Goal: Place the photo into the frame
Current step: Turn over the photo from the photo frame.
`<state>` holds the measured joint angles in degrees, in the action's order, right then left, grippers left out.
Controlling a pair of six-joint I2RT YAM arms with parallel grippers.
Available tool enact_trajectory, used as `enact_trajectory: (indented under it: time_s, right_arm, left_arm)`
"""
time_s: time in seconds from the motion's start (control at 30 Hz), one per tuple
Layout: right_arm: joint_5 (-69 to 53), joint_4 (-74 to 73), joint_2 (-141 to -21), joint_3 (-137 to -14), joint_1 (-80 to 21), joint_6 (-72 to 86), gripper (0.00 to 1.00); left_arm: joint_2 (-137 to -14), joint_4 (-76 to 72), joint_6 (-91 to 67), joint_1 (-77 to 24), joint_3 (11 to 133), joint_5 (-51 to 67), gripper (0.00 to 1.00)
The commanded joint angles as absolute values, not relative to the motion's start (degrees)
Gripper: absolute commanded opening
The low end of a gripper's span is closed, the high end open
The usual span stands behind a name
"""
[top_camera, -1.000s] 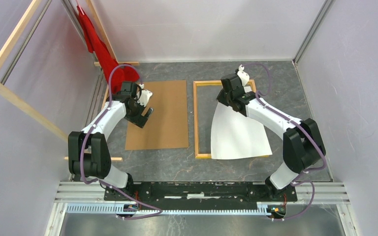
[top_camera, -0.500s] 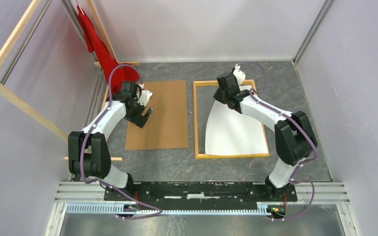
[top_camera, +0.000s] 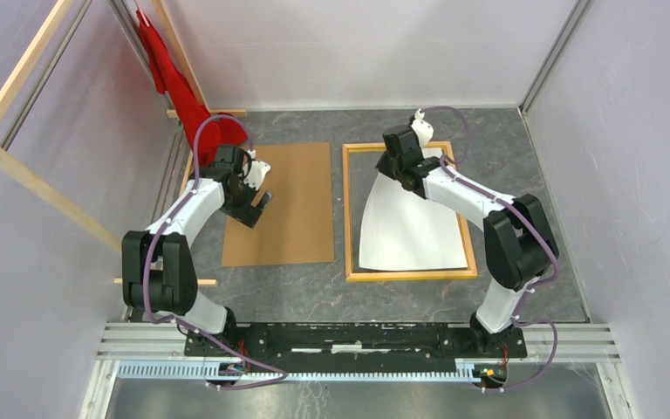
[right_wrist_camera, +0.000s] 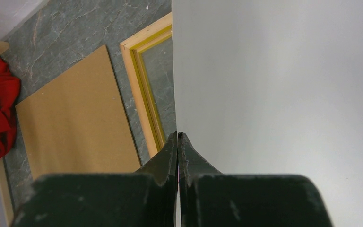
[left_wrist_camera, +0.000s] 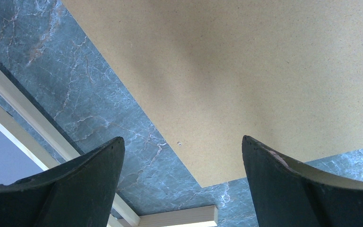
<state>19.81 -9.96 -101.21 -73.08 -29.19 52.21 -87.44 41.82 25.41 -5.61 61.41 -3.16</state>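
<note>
The photo shows its plain white back and lies curved over the frame, its near edge inside the frame's near rail, its far end lifted. My right gripper is shut on the photo's far edge; in the right wrist view the fingers pinch the white sheet, with the frame's wood rail and yellow lip to the left. My left gripper hangs open and empty over the brown backing board, which also shows in the left wrist view.
A red cloth hangs at the far left corner. Wooden slats lean along the left wall, and one lies near the board's corner. Enclosure walls stand on the left, right and far sides.
My right gripper has carried the photo leftward and toward the far rail; the sheet's near edge, first overhanging the frame's near right corner, now lies inside it. The left arm is still.
</note>
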Motion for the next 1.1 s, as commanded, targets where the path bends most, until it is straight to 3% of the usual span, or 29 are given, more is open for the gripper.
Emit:
enact_trajectory:
  time_s: [0.0, 1.07]
  right_arm:
    - [23.06, -8.57, -100.97, -74.6, -29.28, 52.03, 0.0]
    - [20.1, -11.07, -103.5, -75.55, -29.34, 48.67, 0.0]
  left_arm:
    - [-87.24, 40.87, 24.16, -5.86, 62.32, -3.82, 1.0]
    - [-84.5, 41.05, 24.08, -5.76, 60.69, -3.62, 1.0]
